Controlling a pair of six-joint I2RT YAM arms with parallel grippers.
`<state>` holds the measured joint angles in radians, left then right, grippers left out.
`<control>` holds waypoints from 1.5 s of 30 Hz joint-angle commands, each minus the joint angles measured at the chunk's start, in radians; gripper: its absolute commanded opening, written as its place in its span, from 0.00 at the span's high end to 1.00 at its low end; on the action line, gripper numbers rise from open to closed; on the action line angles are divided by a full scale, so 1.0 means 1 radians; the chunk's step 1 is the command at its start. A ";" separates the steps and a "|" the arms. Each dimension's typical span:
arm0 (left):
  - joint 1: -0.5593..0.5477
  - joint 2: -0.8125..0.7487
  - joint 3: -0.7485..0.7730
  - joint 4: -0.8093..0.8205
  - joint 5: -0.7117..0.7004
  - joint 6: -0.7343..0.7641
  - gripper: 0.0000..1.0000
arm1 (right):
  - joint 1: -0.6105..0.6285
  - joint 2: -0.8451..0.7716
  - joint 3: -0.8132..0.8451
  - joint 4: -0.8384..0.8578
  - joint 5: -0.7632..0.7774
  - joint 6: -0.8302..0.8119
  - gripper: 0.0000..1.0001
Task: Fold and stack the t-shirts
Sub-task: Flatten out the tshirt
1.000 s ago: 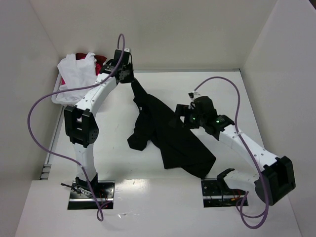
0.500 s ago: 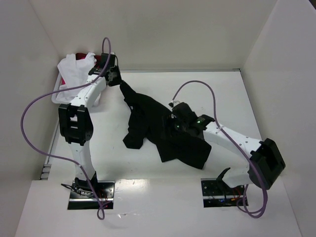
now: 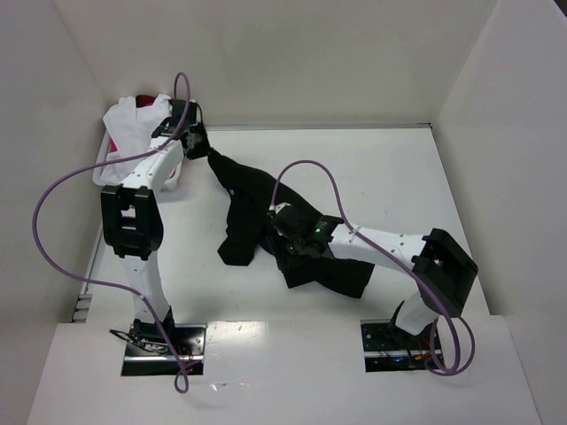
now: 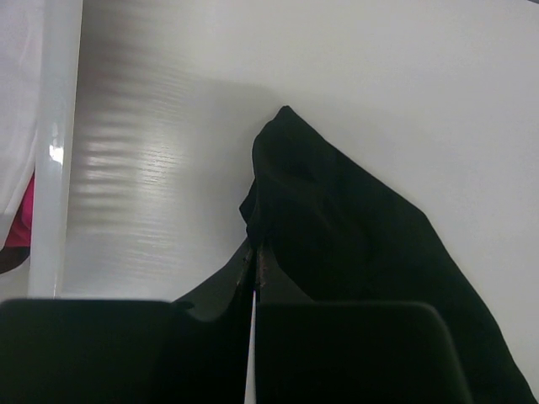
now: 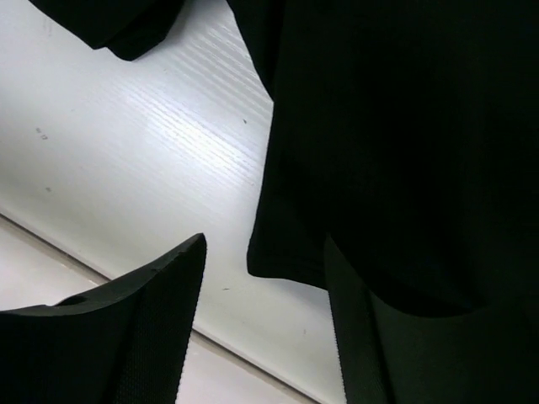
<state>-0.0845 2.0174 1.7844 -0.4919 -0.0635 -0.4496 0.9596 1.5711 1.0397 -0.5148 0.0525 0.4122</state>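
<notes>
Your left pincer (image 4: 255, 269) is clamped tight on a corner of the black t-shirt (image 3: 246, 199), upper left in the top view, just beside the white basket (image 3: 104, 174). Your right pincer (image 5: 263, 278) has its fingers apart, over the shirt's bunched lower part near frame centre. The shirt stretches diagonally across the white surface (image 3: 390, 177). A white t-shirt (image 3: 133, 124) sits heaped in the basket.

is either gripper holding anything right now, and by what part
The left gripper pinches the black t-shirt by a bunched edge at its far end. The right gripper is open over it, gripping nothing.
</notes>
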 commanded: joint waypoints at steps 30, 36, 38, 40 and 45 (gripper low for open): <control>0.043 -0.098 -0.075 0.078 0.050 0.022 1.00 | 0.113 0.185 0.036 -0.059 0.069 -0.046 0.35; 0.043 -0.098 -0.075 0.078 0.059 0.022 1.00 | 0.113 0.204 0.036 -0.059 0.081 -0.027 0.49; 0.043 -0.098 -0.075 0.078 0.059 0.022 1.00 | 0.113 0.204 0.026 -0.048 0.081 -0.027 0.55; 0.043 -0.098 -0.075 0.078 0.059 0.022 1.00 | 0.113 0.213 0.026 -0.048 0.092 -0.018 0.69; 0.043 -0.098 -0.075 0.078 0.068 0.031 1.00 | 0.113 0.222 0.039 -0.039 0.116 0.000 0.95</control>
<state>-0.0479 1.9682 1.7123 -0.4416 -0.0158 -0.4435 1.0645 1.7569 1.0557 -0.5625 0.1532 0.3847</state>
